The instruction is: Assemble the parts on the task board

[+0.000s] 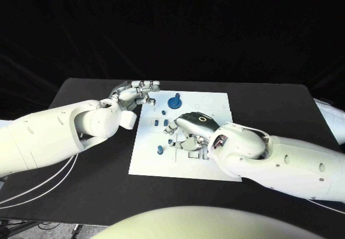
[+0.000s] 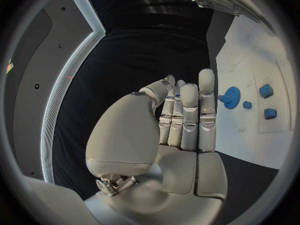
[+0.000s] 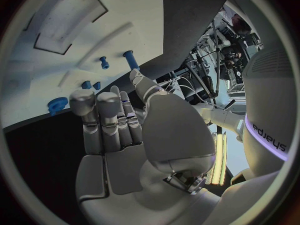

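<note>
The white task board (image 1: pixel 205 164) lies in the middle of the black table. On it sit a blue gear (image 1: pixel 175 102), two small blue blocks (image 1: pixel 155 121) and a blue peg (image 1: pixel 159 148). My left hand (image 1: pixel 136 92) hovers at the board's far left corner, with its fingers (image 2: pixel 189 115) bent and nothing in them. The gear (image 2: pixel 230 96) and blue blocks (image 2: pixel 265 90) lie beyond those fingers. My right hand (image 1: pixel 188 130) hangs over the board's middle, fingers pointing down at it. Its fingers (image 3: pixel 106 116) are curled, with nothing plainly in them. A blue cylinder (image 3: pixel 131 59) and the gear (image 3: pixel 57 104) lie past them.
The black table (image 1: pixel 86 92) runs wide round the board on all sides. White cables (image 1: pixel 36 186) hang off the table's left near edge under my left arm.
</note>
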`<state>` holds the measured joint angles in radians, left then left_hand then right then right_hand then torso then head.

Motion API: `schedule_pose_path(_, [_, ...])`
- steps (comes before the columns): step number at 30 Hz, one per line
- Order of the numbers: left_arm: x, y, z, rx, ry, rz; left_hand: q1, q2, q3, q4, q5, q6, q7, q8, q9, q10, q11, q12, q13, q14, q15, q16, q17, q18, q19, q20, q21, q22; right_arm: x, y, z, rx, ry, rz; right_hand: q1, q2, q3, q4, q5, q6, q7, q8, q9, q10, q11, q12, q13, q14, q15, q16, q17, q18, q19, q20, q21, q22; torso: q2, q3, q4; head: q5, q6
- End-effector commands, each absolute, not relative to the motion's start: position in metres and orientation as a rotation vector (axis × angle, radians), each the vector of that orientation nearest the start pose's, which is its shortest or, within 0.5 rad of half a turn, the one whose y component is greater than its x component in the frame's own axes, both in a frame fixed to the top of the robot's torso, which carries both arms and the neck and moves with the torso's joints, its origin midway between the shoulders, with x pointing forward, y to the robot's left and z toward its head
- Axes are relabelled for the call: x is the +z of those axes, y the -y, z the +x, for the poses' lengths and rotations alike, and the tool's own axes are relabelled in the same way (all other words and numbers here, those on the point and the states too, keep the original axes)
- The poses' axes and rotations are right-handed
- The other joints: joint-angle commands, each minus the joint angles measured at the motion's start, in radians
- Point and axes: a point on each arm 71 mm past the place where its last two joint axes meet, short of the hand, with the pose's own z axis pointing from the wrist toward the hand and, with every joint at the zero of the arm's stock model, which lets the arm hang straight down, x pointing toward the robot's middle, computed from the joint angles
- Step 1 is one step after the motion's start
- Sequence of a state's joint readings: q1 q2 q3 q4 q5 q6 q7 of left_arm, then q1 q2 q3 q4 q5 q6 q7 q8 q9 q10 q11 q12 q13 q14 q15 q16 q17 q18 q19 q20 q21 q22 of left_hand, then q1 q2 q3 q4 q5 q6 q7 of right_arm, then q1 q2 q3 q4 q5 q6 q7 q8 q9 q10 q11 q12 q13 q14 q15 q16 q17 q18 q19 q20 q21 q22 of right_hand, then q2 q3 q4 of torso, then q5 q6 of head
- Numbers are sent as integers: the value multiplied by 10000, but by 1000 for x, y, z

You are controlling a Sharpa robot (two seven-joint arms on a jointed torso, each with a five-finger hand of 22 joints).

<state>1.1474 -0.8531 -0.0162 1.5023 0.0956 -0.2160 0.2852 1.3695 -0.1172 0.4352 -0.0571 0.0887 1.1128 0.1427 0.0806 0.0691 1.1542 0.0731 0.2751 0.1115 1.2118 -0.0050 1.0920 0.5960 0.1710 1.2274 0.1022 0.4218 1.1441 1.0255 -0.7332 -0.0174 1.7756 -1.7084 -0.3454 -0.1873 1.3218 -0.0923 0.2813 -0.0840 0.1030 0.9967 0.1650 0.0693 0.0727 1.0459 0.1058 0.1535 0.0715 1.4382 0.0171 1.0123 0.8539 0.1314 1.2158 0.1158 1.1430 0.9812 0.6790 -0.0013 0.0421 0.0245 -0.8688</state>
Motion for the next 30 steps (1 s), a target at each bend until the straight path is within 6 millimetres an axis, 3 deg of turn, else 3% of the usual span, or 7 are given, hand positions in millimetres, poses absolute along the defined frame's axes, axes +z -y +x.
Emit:
schedule_pose_path(1, [-204,-215,484,-15906,-15315,-13096,-8,79,56,-3,-4,-58,-11,-8,-7,-79,6,60,9,-79,22,-36,-9,102,-50,-39,-49,-17,-201,99,392,9610,-16318,-2125,-60,123,-65,91,158,246,-4,97,37,647,-103,316,58,242,-75,472,499,-101,437,-17,457,560,-16,-12,-21,-148,92])
schedule_pose_path(4, [-204,-216,484,-15901,-15320,-13099,-8,79,56,-3,-4,-58,-11,-8,-7,-79,6,60,9,-79,22,-36,-9,102,-50,-39,-49,-17,-195,132,398,9006,-17274,-788,-287,138,-155,281,373,363,-75,119,39,1652,-301,833,268,499,-216,1225,1356,-283,1010,-111,1133,1423,-43,-35,-73,-235,129])
schedule_pose_path(7, [-204,-216,483,-15901,-15325,-13099,-8,79,56,-3,-4,-58,-11,-8,-7,-79,6,60,9,-79,22,-36,-9,102,-50,-39,-49,-17,-192,164,400,8094,-18002,273,-842,-45,-608,666,718,527,-355,268,78,3016,-634,1947,954,743,-480,2061,2300,-482,1589,-338,1853,2342,-69,-50,-144,-343,190])
schedule_pose_path(11, [-203,-216,482,-15900,-15339,-13065,-8,79,56,-3,-4,-58,-11,-8,-7,-79,6,60,9,-79,22,-36,-9,102,-50,-39,-49,-17,-194,194,397,6908,-18768,1080,-1092,-74,-1426,1280,1507,491,-522,663,159,2326,-799,4611,3548,774,-788,2826,3124,-656,1855,-459,2358,2969,-79,-61,-222,-401,246])
schedule_pose_path(13, [-203,-215,482,-15915,-15355,-13048,-11,79,56,-2,-4,-58,-10,-8,-6,-82,7,61,10,-82,23,-39,-15,102,-50,-38,-51,-18,-196,205,394,6362,-19051,1279,-1084,-17,-1730,1524,1532,430,-508,875,198,2167,-800,6517,5665,792,-646,3104,3457,-656,1932,-529,2516,3188,-76,-68,-241,-446,256])
schedule_pose_path(25, [-203,-213,482,-15969,-15395,-13015,-18,79,54,0,-5,-58,-10,-7,-5,-93,11,65,11,-89,26,-48,-31,101,-51,-36,-56,-20,-210,221,382,4337,-19595,654,-1316,202,-2776,2603,2005,327,-560,1459,289,1963,-783,8476,8105,802,-617,3490,3909,-719,2053,-509,2770,3551,-89,-106,-276,-517,273])
schedule_pose_path(30, [-203,-213,482,-15966,-15399,-13017,-18,79,54,0,-5,-58,-10,-7,-5,-93,11,65,11,-89,26,-48,-31,101,-51,-36,-56,-20,-216,217,380,4148,-19726,472,-1450,279,-3350,3298,1338,268,-570,1651,304,1921,-778,8613,8426,794,-608,3523,3930,-721,2044,-499,2792,3584,-88,-108,-260,-513,261])
